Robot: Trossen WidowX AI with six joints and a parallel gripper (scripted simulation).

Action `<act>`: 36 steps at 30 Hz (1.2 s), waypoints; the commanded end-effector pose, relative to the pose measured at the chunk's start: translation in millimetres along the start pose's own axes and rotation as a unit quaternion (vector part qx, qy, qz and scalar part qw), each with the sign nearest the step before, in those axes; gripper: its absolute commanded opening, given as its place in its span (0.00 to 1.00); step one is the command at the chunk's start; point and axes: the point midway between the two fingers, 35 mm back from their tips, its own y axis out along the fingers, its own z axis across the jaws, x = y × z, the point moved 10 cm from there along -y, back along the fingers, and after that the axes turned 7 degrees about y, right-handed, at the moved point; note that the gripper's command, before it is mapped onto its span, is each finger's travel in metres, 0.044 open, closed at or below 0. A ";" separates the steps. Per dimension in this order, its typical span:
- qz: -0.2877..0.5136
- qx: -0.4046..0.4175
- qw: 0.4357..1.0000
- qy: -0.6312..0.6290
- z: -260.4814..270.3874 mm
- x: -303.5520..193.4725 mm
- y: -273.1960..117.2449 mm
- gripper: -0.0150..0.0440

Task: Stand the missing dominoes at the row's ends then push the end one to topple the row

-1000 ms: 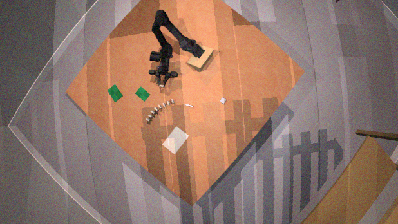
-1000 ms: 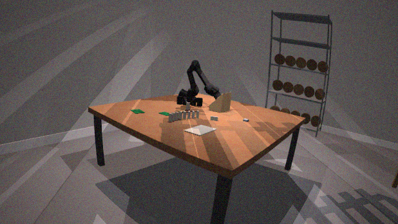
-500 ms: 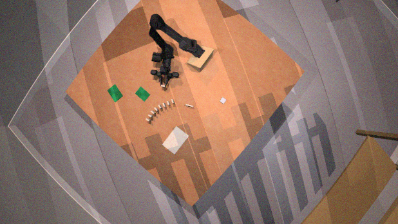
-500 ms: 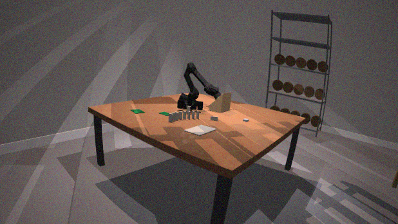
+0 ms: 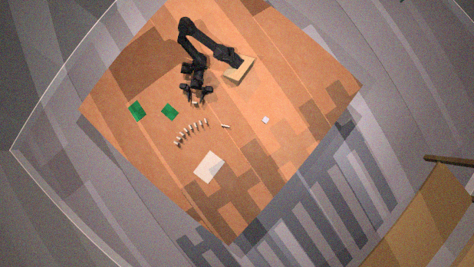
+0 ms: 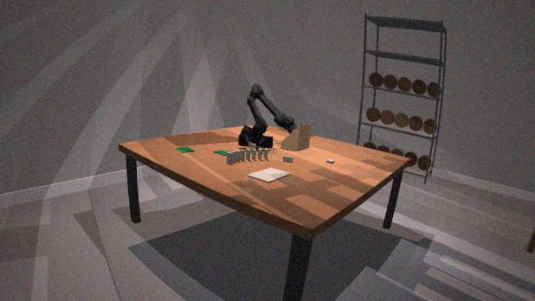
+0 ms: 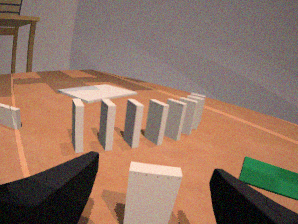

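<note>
My gripper is open, its fingers on either side of a white domino, with a gap on both sides. That domino looks upright; its foot is out of the wrist view. It is apart from the row, on the arm's side. A curved row of several white dominoes stands beyond the fingertips. Another white domino lies on its side, off the row's end nearer the arm.
A white flat sheet lies beyond the row. Two green pieces lie to its left in the top view. A tan wedge block is beside the arm, and a small pale square lies right.
</note>
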 end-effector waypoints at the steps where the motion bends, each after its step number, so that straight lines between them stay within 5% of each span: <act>1: -0.003 0.000 1.000 -0.003 -0.3 0.1 0.0 0.93; 3: -0.003 0.000 1.000 -0.003 -0.3 0.1 0.0 1.00; 20: 0.029 0.014 0.999 0.034 0.0 52.6 13.3 1.00; 29: 0.243 0.078 0.952 0.171 -8.5 94.2 95.0 1.00; 36: 0.466 0.060 0.862 0.188 6.5 127.0 123.5 1.00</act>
